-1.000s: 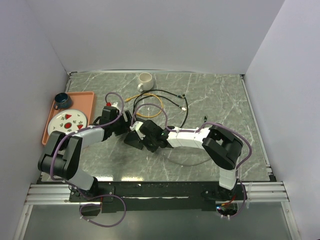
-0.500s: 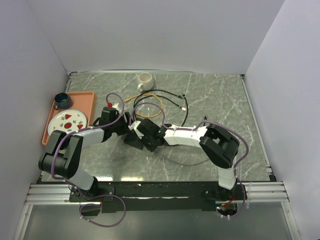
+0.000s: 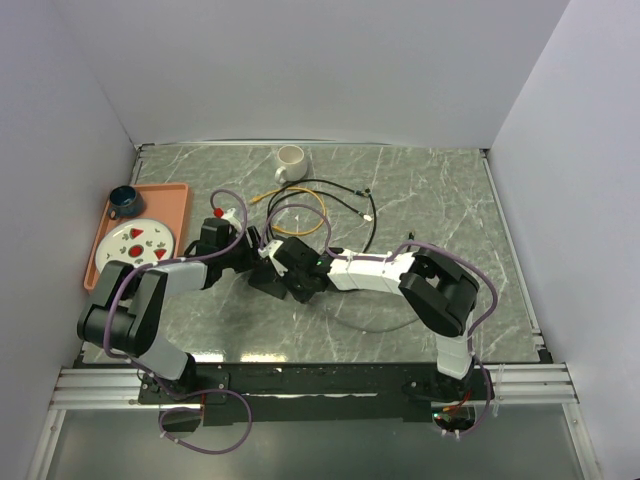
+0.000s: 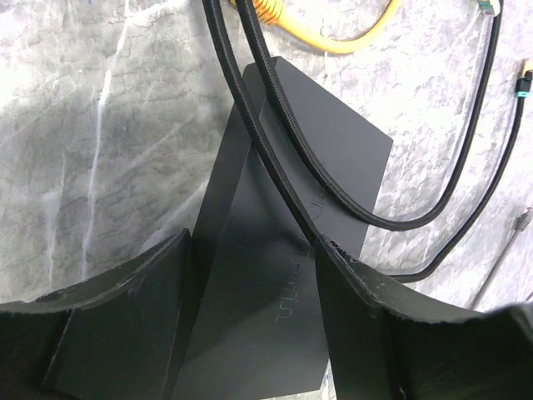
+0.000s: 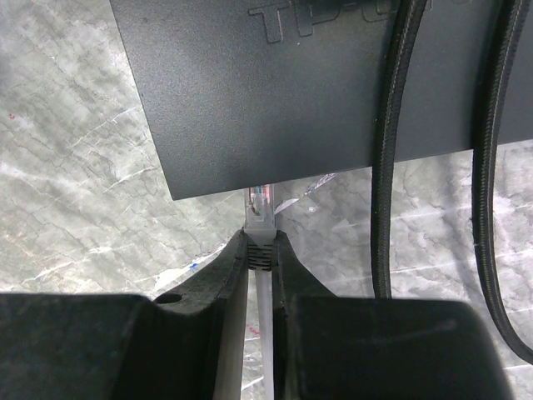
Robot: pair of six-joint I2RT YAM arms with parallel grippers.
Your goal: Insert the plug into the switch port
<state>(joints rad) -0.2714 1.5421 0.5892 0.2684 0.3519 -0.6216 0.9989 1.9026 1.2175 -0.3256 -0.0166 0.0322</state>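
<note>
A: Where is there room to move?

B: In the top view the far right and the lower strip of the marble table (image 3: 450, 200) lie mostly bare. The orange tray (image 3: 178, 190) hugs the left edge and the white mug (image 3: 290, 162) stands near the far wall at upper centre. Both arms meet left of centre.

A: And the black box (image 5: 250, 92)?

B: It lies under the two wrists. In the right wrist view it fills the top of the frame, its lower edge rising slightly to the right. Two black cables (image 5: 387, 167) cross it on the right side. A yellow cable (image 4: 333, 40) curls beyond its far corner at the top of the left wrist view.

A: The plug (image 5: 260, 218)?

B: It is pinched in the right gripper (image 5: 261, 250), jaws closed on its boot. Its long axis stands upright in the frame, clear tip pointing up and meeting the box's lower edge. The switch port is hidden under that edge, so I can't tell whether the tip is in.

A: The left gripper (image 4: 254, 250)?

B: Its fingers straddle the box, close against both long sides — whether they clamp it, I can't tell. The box's long axis runs from bottom centre toward the top of that frame.
</note>
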